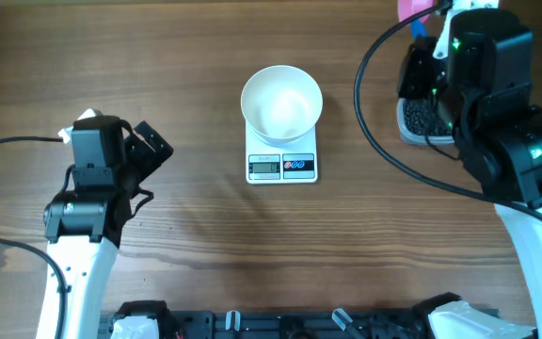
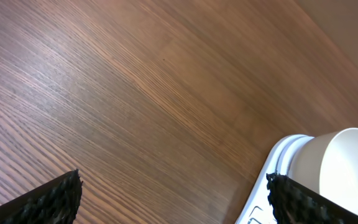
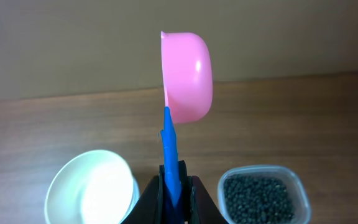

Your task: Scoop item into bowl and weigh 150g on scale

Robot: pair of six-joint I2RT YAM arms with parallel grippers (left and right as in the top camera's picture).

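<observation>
Scoop (image 3: 187, 74) upright, handle in right claw (image 3: 173, 185).

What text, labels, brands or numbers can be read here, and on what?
No text is readable.
The grey display of the small white rectangular digital scale: too small to read.
The pink plastic scoop with a blue handle, round white bowl: no print visible.
</observation>
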